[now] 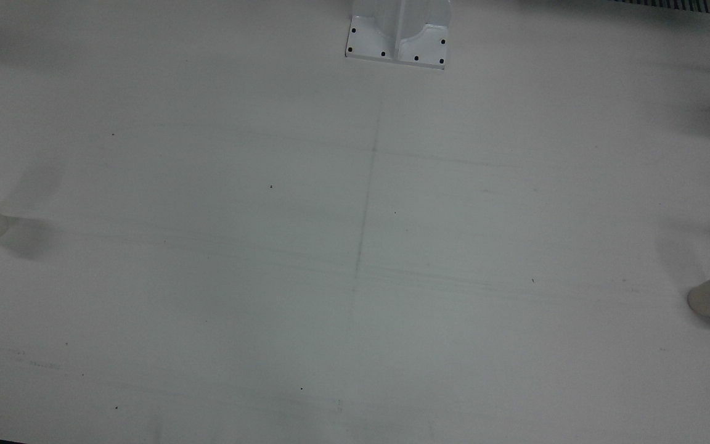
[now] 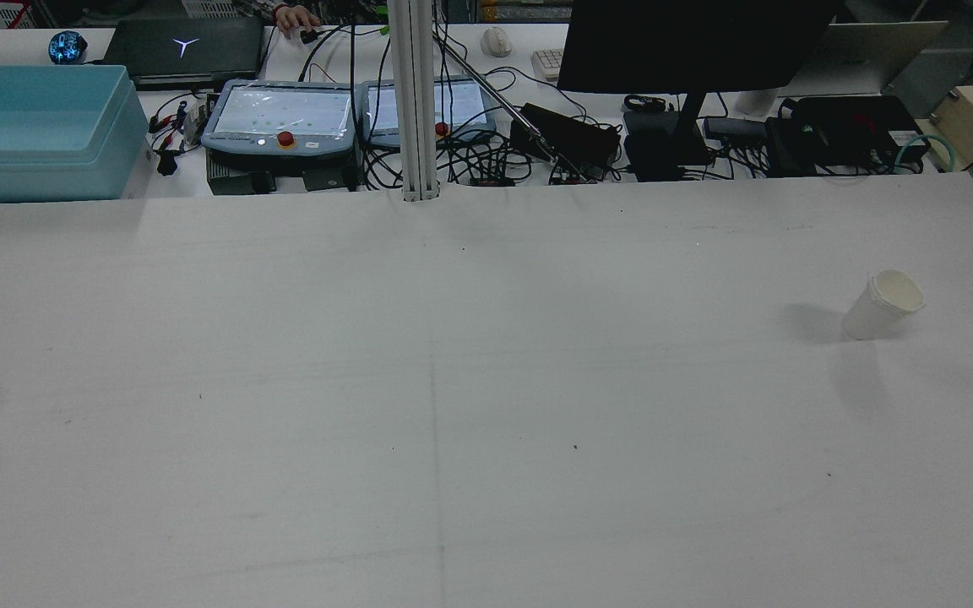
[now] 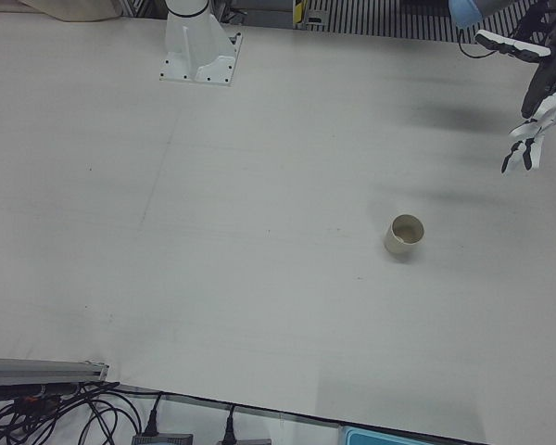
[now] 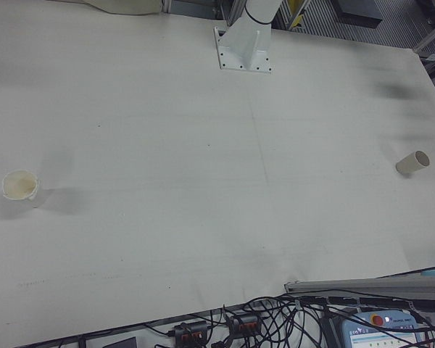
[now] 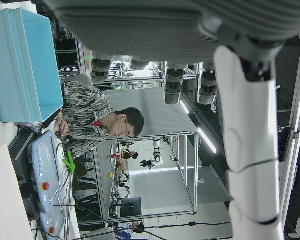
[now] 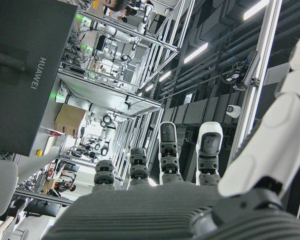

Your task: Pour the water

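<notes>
Both hands open: left hand (image 3: pixel 537 93), right hand (image 6: pixel 190 200). Risk: cup (image 3: pixel 406 234) and stacked cup (image 2: pixel 882 304) near opposite table edges; clumsy grasp tips them.

Two cups on a table, far apart.
One cup (image 2: pixel 882 304) stands on the table (image 2: pixel 486 405) before the robot's right arm; the other cup (image 3: pixel 405 236) stands on its left half, with the left hand (image 3: pixel 537 93) raised behind it.

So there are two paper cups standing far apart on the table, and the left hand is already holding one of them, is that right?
Not quite. The two cups do stand far apart on the table, but the left hand holds nothing: the left-front view shows it open in the air, well away from the nearer cup.
</notes>
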Controlling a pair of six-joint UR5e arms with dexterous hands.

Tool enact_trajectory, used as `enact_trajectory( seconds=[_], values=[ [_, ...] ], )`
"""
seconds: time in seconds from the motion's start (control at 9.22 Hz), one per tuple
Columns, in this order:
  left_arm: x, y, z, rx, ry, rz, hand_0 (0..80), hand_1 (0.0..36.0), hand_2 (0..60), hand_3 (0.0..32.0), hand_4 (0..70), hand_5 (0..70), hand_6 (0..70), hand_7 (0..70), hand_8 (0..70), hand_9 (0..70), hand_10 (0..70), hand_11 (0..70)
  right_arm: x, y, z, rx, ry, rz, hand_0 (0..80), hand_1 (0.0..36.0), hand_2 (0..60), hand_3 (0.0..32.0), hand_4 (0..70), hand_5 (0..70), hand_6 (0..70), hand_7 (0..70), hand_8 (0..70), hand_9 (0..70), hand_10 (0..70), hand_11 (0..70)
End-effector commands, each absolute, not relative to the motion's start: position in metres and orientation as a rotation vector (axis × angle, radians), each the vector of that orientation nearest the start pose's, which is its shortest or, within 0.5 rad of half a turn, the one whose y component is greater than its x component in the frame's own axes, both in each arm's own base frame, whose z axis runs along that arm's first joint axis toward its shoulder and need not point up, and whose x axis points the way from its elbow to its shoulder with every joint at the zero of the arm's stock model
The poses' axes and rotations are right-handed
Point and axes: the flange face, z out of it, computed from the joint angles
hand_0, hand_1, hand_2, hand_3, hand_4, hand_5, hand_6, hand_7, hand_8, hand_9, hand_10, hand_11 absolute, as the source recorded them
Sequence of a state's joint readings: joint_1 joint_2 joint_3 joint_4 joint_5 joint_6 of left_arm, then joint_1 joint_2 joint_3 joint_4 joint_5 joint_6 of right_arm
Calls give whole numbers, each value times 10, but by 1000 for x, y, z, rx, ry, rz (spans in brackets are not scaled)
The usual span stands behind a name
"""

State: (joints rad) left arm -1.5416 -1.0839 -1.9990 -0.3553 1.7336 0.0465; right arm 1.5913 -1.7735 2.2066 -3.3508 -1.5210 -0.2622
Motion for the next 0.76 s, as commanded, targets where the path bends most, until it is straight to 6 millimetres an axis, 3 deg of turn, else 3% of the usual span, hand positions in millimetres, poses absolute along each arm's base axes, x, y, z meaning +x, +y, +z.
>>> enact_trajectory(
  seconds=[0.0,0.11,0.22,0.33,0.54,0.65],
  values=[
    [-106,-342,660,-15,2346,-1720,593,172,0,32,208,109,89,188,7,23,28,63,122,-394,491,-340,2561,-2066,426,70,116,0,110,700,195,345,108,164,55,84],
    [-105,-346,675,67,2308,-1689,545,138,0,18,244,9,83,166,6,19,27,57,121,-393,505,-351,2537,-2116,423,70,121,0,113,700,200,351,111,168,56,85],
    [-104,-356,717,107,2265,-1693,512,106,0,18,242,0,73,154,4,16,28,56,117,-398,541,-378,2489,-2225,430,74,130,0,118,700,208,360,115,172,50,76],
    [-102,-354,761,134,2232,-1693,505,95,0,14,232,14,71,158,4,17,31,60,103,-404,557,-354,2493,-2279,430,76,134,0,119,700,209,363,117,175,55,84],
    [-93,-342,826,219,2114,-1678,519,118,0,0,226,26,67,161,3,18,40,76,79,-413,551,-312,2556,-2280,422,73,124,0,95,700,185,332,111,167,69,105],
    [-88,-355,848,213,2090,-1681,505,99,0,0,259,1,75,177,5,21,41,75,73,-416,547,-299,2570,-2274,425,74,121,0,96,700,187,337,112,169,66,100]
  ],
)
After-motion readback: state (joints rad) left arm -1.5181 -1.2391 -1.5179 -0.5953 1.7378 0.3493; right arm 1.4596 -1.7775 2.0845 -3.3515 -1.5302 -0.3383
